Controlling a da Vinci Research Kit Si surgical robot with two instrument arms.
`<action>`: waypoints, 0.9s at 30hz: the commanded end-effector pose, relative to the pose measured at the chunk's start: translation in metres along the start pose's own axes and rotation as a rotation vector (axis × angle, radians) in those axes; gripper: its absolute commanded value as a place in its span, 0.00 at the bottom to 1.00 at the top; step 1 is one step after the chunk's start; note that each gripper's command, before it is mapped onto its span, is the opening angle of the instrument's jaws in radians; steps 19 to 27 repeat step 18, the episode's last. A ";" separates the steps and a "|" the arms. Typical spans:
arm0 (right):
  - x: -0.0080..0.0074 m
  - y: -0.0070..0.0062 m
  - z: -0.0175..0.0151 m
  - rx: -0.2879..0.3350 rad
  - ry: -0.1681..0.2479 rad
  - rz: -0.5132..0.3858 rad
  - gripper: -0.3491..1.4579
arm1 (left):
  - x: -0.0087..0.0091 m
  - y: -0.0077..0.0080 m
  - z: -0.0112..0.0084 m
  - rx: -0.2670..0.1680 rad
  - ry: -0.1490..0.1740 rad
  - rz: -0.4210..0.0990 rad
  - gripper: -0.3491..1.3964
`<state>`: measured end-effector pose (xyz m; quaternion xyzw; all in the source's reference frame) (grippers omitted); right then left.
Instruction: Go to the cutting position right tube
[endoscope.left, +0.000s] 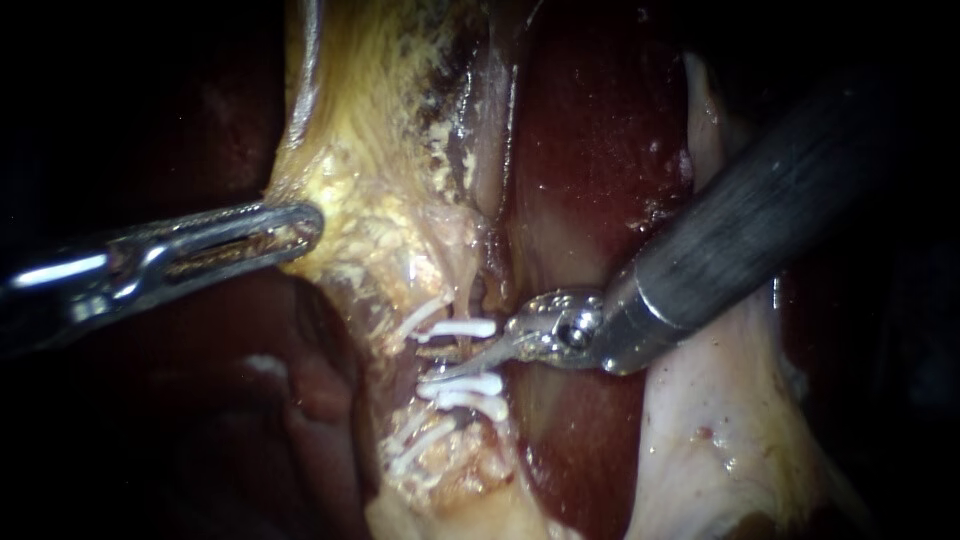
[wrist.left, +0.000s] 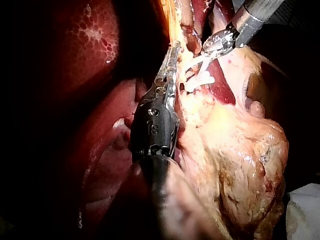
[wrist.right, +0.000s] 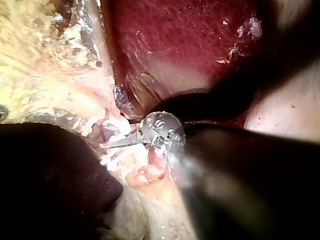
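In the endoscope view, the right instrument (endoscope.left: 455, 370), a dark shaft with a bright metal wrist and a fine pointed tip, is laid against the right tube (endoscope.left: 438, 352), a thin brownish cord of soft tissue. The tip is bracketed by white clips (endoscope.left: 462, 328), one on one side of it and a pair on the other, so a short bare stretch of tube lies at its point. Whether the tip is spread or pressed together cannot be told. Well apart from it, the left instrument (endoscope.left: 300, 228), a slotted silver grasper, is pinched on the edge of the yellow fatty tissue (endoscope.left: 370, 200).

The tube is judged light, limp, wet and easily torn. It is best taken only at the bare stretch, clear of the clips.

In the left wrist view, the left instrument's (wrist.left: 172, 55) jaws lie together along the fatty edge, and the clips sit just ahead and beside them.

In the right wrist view, the right instrument's (wrist.right: 117, 143) tip is buried in pale tissue beside the dark red liver (wrist.right: 175, 40). The tube cannot be made out.
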<state>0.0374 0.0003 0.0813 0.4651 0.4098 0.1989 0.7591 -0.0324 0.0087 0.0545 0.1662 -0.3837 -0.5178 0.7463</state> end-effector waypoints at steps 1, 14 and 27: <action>0.0000 0.0000 0.0000 0.000 0.000 0.000 0.27 | 0.0000 0.0000 0.0000 0.000 0.000 0.000 0.00; -0.0001 0.0000 -0.0002 0.001 -0.001 -0.001 0.40 | 0.0000 0.0000 0.0000 0.000 0.000 0.000 0.00; -0.0001 0.0000 -0.0002 0.001 -0.001 -0.001 0.40 | 0.0000 0.0000 0.0001 0.000 0.000 0.000 0.00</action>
